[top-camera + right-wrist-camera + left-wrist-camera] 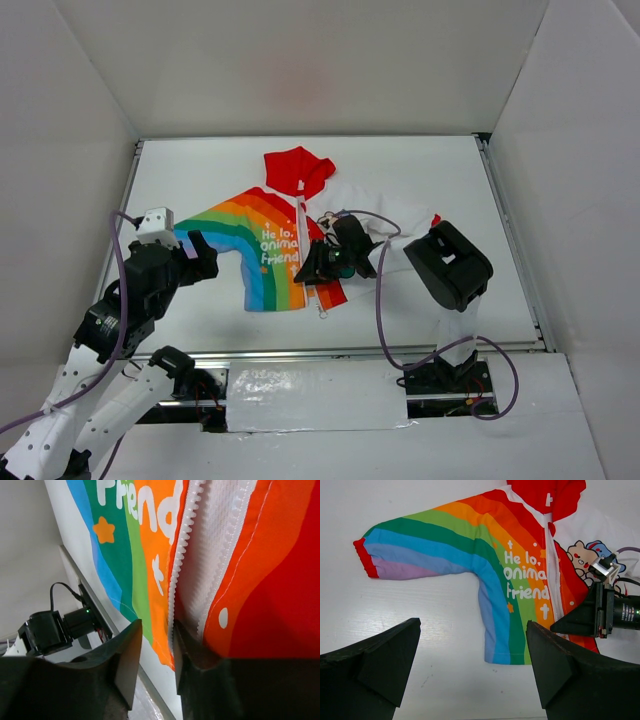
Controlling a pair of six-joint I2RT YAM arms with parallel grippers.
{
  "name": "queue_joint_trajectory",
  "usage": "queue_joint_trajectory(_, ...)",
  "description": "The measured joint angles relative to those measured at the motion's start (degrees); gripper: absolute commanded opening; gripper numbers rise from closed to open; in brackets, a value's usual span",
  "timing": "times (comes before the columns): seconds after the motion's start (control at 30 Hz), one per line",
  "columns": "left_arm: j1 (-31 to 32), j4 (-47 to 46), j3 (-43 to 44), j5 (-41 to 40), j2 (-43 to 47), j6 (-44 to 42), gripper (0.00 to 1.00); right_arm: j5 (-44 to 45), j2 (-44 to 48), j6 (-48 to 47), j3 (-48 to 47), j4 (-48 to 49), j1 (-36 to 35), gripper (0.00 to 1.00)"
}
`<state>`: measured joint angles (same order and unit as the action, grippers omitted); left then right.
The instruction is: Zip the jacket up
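Observation:
The jacket (pixel 262 250) lies flat on the white table, red hood (pixel 297 170) at the far end, rainbow half on the left, white half (pixel 400 215) on the right. Its white zipper (pixel 182 545) runs down the middle and is unjoined at the bottom. My right gripper (pixel 157 630) is at the bottom hem, with a narrow gap between its jaws. The orange hem corner and the zipper teeth lie in that gap, not clamped. My left gripper (pixel 472 630) hovers wide open over bare table left of the hem, below the rainbow sleeve (pixel 420 555), holding nothing.
White walls enclose the table on three sides. A metal rail (pixel 350 352) runs along the near edge. A purple cable (pixel 380 300) loops from the right arm across the table beside the jacket. The right arm's black body (pixel 450 265) stands over the white half's sleeve.

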<state>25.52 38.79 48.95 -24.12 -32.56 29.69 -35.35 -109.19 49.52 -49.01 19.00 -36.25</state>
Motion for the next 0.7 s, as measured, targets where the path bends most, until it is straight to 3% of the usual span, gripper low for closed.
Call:
queue_joint_trajectory(0.23, -0.02, -0.13, 0.0, 0.04, -0.46, -0.42, 0.99, -0.63, 0.0, 1.14, 1.55, 2.12, -0.37, 0.29)
queue_joint_trajectory(0.47, -0.17, -0.26, 0.0, 0.24, -0.74, -1.05, 0.99, -1.33, 0.0, 2.05, 1.84, 3.19, -1.27, 0.44)
queue_joint_trajectory(0.7, -0.26, -0.26, 0.0, 0.42, -0.72, -1.05, 0.99, -1.77, -0.02, 2.56, 3.87, 5.29, -1.66, 0.37)
